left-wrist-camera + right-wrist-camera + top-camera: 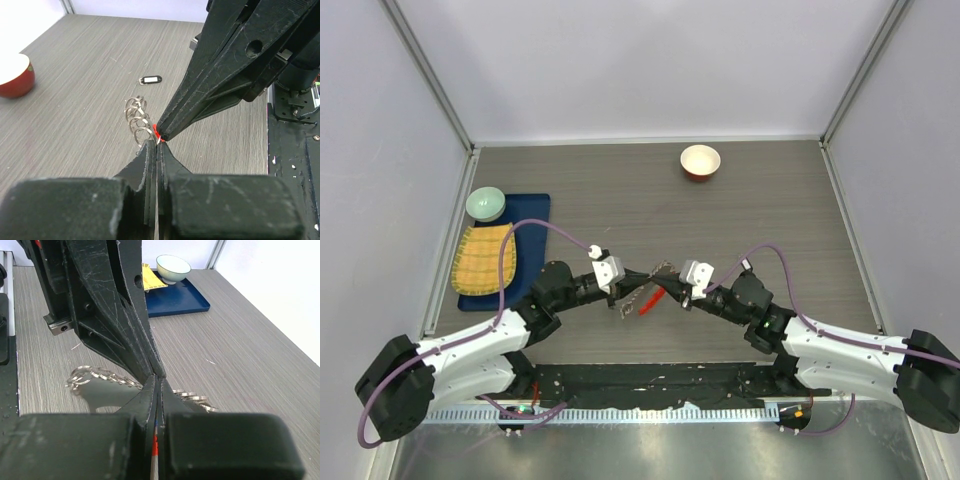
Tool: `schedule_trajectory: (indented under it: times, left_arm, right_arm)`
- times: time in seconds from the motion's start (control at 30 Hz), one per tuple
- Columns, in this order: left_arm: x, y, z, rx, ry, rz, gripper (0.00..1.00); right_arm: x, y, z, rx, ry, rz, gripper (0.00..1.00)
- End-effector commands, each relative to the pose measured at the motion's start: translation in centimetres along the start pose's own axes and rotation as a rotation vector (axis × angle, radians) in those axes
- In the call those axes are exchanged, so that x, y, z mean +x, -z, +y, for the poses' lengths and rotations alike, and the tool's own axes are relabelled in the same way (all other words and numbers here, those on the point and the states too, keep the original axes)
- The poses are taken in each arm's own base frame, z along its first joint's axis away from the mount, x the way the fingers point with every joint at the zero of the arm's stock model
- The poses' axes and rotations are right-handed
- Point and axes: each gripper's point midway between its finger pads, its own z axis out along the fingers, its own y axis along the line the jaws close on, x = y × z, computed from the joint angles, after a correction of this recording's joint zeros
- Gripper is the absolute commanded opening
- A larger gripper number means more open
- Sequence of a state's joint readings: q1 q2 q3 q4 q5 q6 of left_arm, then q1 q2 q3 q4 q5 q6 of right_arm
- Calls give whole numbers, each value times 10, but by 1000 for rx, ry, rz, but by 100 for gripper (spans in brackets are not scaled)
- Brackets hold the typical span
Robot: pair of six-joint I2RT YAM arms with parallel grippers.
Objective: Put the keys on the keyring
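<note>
Table (770, 220): lay grey and wood-grained beneath both arms.
Blue tray (535, 215): sat by the left edge; carried a yellow slatted mat (485, 258) and, at its far end, a pale green bowl (486, 204).
Red-rimmed bowl (700, 161): stood alone toward the far side, well apart from both arms.
Left gripper (156, 145): reached rightward to mid-table, tip to tip with the other; fingers pressed flat together, pinched the keyring (137, 119) where a silvery ring met the red piece.
Right gripper (156, 382): came in from the right; fingers likewise squeezed tight, a red sliver showing between them; clamped the same keyring at its red part.
Keyring: held between the two tips near mid-table; silvery rings trailed off to one side.
Oval key (151, 79): black-and-white, lay flat on the table beyond the keyring, apart from it and from both grippers.
</note>
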State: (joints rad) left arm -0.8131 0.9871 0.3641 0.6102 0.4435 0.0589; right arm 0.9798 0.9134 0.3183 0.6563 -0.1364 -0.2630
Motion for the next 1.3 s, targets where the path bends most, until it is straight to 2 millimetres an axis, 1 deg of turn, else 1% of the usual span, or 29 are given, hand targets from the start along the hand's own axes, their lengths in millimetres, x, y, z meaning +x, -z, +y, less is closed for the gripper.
schedule_trajectory:
  times: [0.0, 0.1, 0.13, 0.17, 0.2, 0.23, 0.27, 0.3, 0.33, 0.37, 0.4, 0.43, 0.47, 0.53, 0.57, 0.6, 0.63, 0.67, 0.7, 0.8, 0.83, 0.9, 0.93, 1.0, 1.03, 1.07, 1.1, 1.17, 1.27]
  left_arm:
    - [-10, -3, 4, -12, -4, -12, 0]
    - [-7, -1, 5, -27, -1, -3, 0]
    - [-6, 0, 7, -37, -1, -2, 0]
    - [-6, 1, 7, -42, -6, -3, 0]
    - [-1, 2, 7, -47, -4, 9, 0]
    - [1, 2, 9, -54, -9, 13, 0]
    - [4, 3, 11, -69, -15, 22, 0]
    - [8, 3, 12, -75, -17, 32, 0]
    - [13, 3, 13, -76, -18, 49, 0]
    - [18, 3, 14, -82, -16, 67, 0]
    - [23, 3, 14, -79, -21, 84, 0]
    - [27, 3, 14, -76, -21, 94, 0]
    - [29, 2, 14, -75, -24, 102, 0]
    - [37, 2, 12, -63, -29, 121, 0]
    - [38, 1, 13, -63, -35, 124, 0]
    - [39, 1, 13, -60, -39, 127, 0]
    - [42, 2, 12, -54, -47, 139, 0]
    - [44, 2, 12, -51, -51, 146, 0]
    - [44, 1, 12, -50, -58, 149, 0]
    - [52, 3, 13, -46, -79, 193, 0]
    - [55, 4, 15, -48, -89, 212, 0]
    - [57, 4, 16, -48, -95, 223, 1]
    - [58, 5, 16, -49, -96, 230, 0]
    - [61, 5, 17, -48, -104, 245, 0]
    - [61, 4, 18, -49, -102, 259, 0]
    - [62, 4, 18, -46, -106, 268, 0]
    - [64, 4, 18, -43, -105, 276, 0]
    - [64, 3, 17, -36, -105, 278, 0]
    - [64, 4, 17, -34, -105, 279, 0]
  right_arm:
    - [-41, -2, -14, 54, 12, -134, 1]
    - [-39, -2, -20, 96, -25, -126, 1]
    - [-39, -2, -23, 114, -37, -122, 7]
    - [-37, -1, -26, 132, -68, -116, 11]
    - [-34, 0, -35, 190, -82, -99, 16]
    - [-36, 0, -40, 211, -94, -94, 27]
    - [-28, 0, -41, 225, -104, -54, 34]
    - [-25, 0, -43, 239, -120, -36, 38]
    - [-28, -2, -47, 252, -130, -27, 39]
    - [-20, -1, -48, 258, -140, 15, 44]
    - [-18, 0, -49, 267, -157, 30, 46]
    - [-20, -1, -50, 269, -163, 36, 48]
    - [-11, 1, -51, 273, -171, 80, 49]
    - [-8, 2, -53, 273, -183, 113, 50]
    - [-3, 3, -51, 265, -191, 136, 51]
    - [2, 4, -55, 272, -197, 147, 52]
    - [5, 3, -50, 237, -215, 153, 53]
    - [9, 3, -48, 222, -227, 162, 53]
    - [16, 4, -51, 213, -245, 176, 53]
    - [30, 3, -45, 142, -293, 205, 53]
    - [35, 4, -46, 142, -326, 213, 53]
    - [35, 1, -39, 90, -338, 200, 52]
    - [41, -1, -36, 76, -342, 213, 52]
    - [40, -4, -31, 33, -330, 204, 51]
    - [44, -5, -27, 12, -332, 216, 50]
    - [45, -6, -25, -3, -329, 214, 49]
    - [45, -8, -18, -44, -335, 217, 48]
    - [51, -10, -12, -86, -322, 227, 45]
    - [55, -11, -4, -136, -325, 234, 44]
